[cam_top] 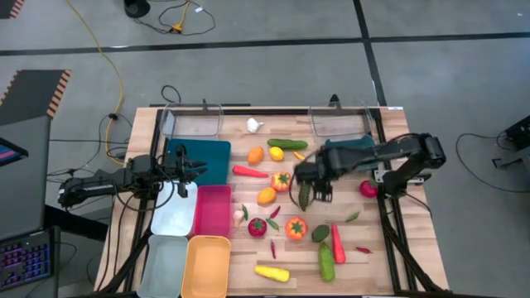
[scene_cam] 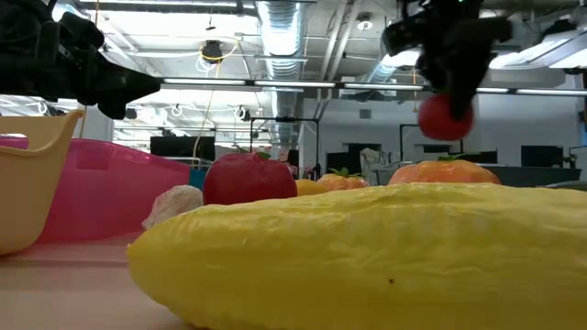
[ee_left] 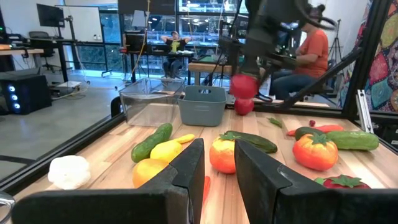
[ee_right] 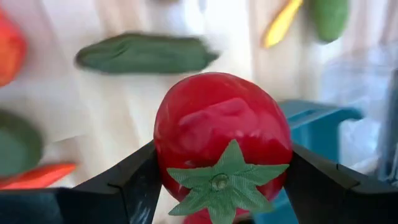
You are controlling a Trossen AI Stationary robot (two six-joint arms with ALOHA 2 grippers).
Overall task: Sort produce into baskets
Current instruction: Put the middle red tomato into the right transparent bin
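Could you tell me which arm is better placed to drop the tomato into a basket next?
The right: its gripper is already shut on the tomato, lifted above the table. The left gripper holds nothing, over the baskets.

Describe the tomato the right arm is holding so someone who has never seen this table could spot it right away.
Start at the wooden table and follow the dark right arm in from the right edge to the right gripper over the middle. Clamped there is a round, glossy red toy tomato with a green star-shaped stem. Unlike the other red tomatoes lying on the wood, this one hangs in the air.
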